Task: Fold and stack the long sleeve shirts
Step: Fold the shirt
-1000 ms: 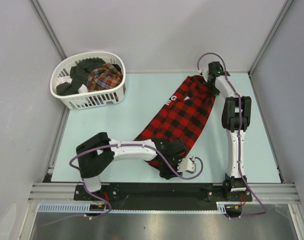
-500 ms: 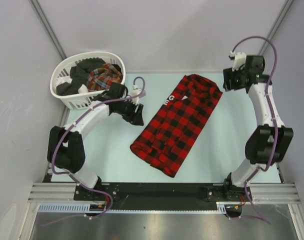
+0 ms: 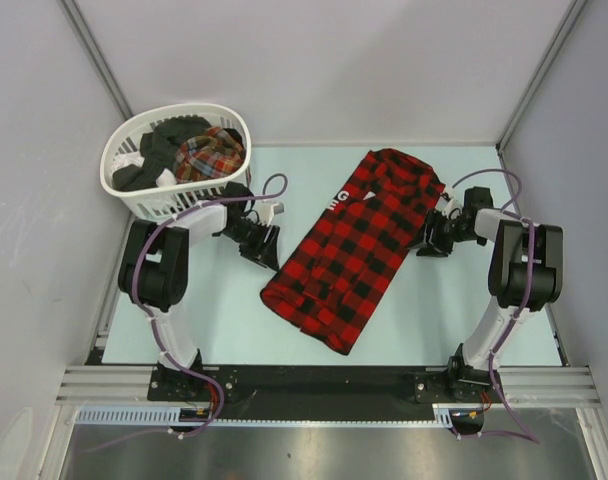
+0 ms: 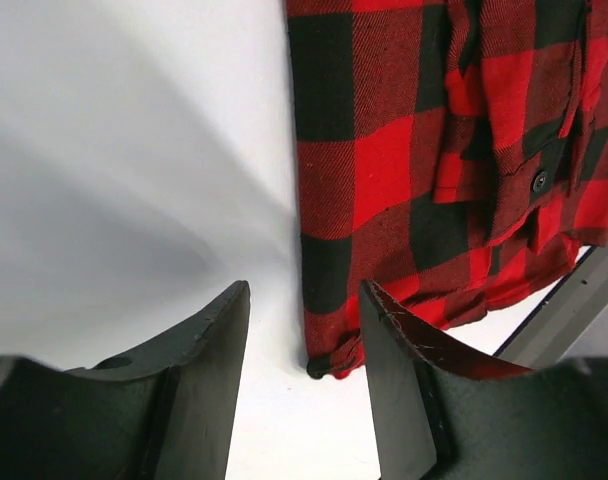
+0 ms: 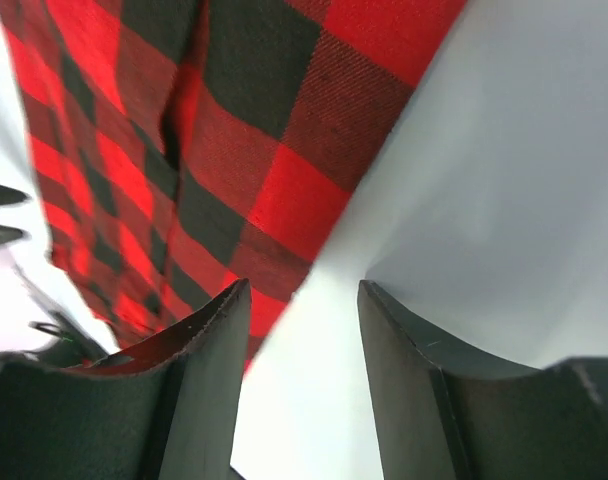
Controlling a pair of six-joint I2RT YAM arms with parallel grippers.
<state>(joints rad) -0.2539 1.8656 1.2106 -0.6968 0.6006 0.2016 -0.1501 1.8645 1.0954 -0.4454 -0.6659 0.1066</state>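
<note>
The left hand [image 3: 261, 243] and right hand [image 3: 431, 240] are hovering open and empty, flanking the red-and-black shirt [image 3: 356, 250] around the middle of the surface.

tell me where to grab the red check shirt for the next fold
Probably by its two long edges, coming in low from either side: left gripper on the left edge, right gripper on the right. The red check shirt lies flat as a long diagonal strip, each edge just ahead of open fingers.
</note>
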